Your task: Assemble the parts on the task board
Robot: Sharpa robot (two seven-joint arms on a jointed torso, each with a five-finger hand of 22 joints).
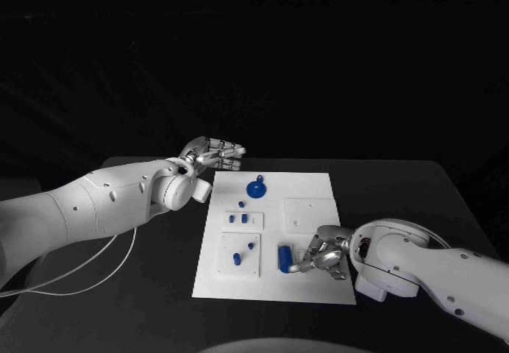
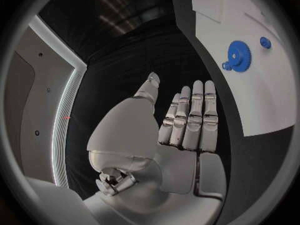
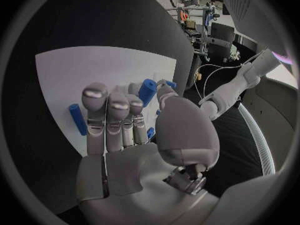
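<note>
The white task board (image 1: 318,187) lies mid-table. A blue gear (image 1: 256,190) lies flat at its far end and also appears in the left wrist view (image 2: 238,52). Short blue pegs (image 1: 242,218) stand in a small white block, and two more pegs (image 1: 237,258) stand in a nearer block. My right hand (image 1: 321,254) is low over the board's near right part. Its thumb tip touches a blue cylinder (image 3: 147,91). Another blue cylinder (image 3: 77,119) lies on the board beside the fingers. My left hand (image 1: 218,156) hovers at the board's far left corner, fingers straight, holding nothing (image 2: 187,122).
A plain white square block (image 1: 311,213) sits on the board's right half. A white cable (image 1: 106,257) loops over the black table under my left arm. Bare tabletop (image 1: 403,191) spreads to the right of the board.
</note>
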